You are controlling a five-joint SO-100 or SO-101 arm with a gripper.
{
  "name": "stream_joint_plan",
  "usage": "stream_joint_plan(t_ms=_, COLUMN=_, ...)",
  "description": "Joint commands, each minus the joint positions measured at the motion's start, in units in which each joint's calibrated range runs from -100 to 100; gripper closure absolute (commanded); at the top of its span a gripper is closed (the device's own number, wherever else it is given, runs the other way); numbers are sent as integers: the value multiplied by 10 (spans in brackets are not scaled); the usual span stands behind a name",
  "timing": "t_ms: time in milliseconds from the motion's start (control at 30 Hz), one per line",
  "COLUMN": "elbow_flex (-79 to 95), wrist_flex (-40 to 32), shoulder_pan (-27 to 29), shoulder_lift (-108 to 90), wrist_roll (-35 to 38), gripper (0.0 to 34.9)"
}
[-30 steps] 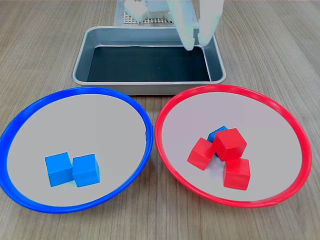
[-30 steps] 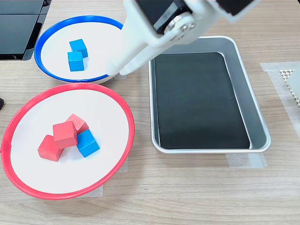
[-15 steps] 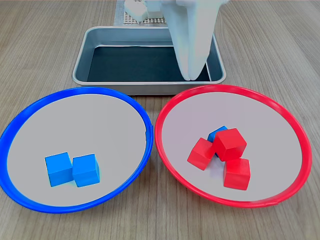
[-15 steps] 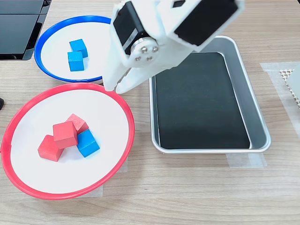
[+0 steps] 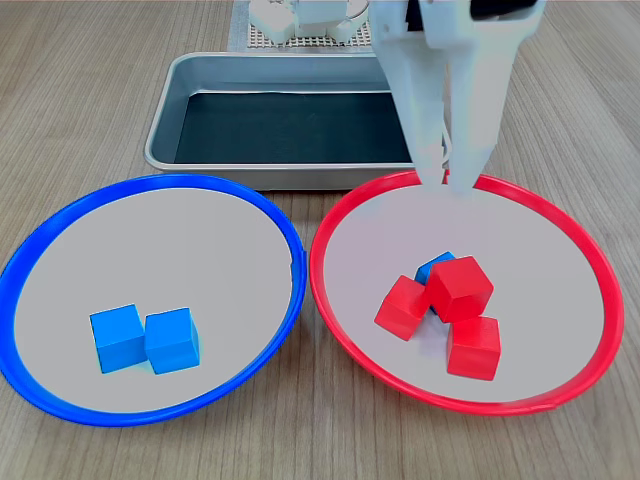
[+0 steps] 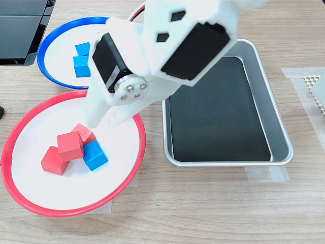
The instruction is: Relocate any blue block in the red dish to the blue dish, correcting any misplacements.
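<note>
The red dish (image 5: 540, 250) (image 6: 45, 193) holds a heap of three red cubes (image 5: 460, 288) (image 6: 70, 145). One blue block (image 5: 436, 265) (image 6: 95, 155) is wedged against them, mostly hidden behind them in the first exterior view. The blue dish (image 5: 150, 250) (image 6: 58, 46) holds two blue cubes (image 5: 171, 340) (image 6: 81, 66) side by side. My white gripper (image 5: 447, 178) (image 6: 100, 121) hangs over the red dish's far rim, just behind the heap and apart from it. Its fingers point down with a narrow gap between them and hold nothing.
A rectangular metal tray (image 5: 165, 120) (image 6: 284, 147) with a dark floor stands behind both dishes in the first exterior view. In the second exterior view the arm's body covers part of the blue dish and the tray's left edge. The two dishes almost touch.
The gripper has swung from above the metal tray toward the red dish and come down over its far rim. None of the cubes has moved.
</note>
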Motion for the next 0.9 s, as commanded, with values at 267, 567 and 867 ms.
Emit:
stream_joint_plan(t_ms=267, elbow_flex=29, wrist_flex=12, shoulder_pan=29, shoulder_lift=-1, wrist_roll=5, gripper=304)
stream_joint_plan(t_ms=567, elbow_flex=-24, wrist_flex=40, shoulder_pan=33, shoulder_lift=35, wrist_roll=-27, gripper=302)
stream_joint_plan(t_ms=867, elbow_flex=-95, wrist_flex=57, shoulder_pan=31, shoulder_lift=91, wrist_roll=-30, gripper=297)
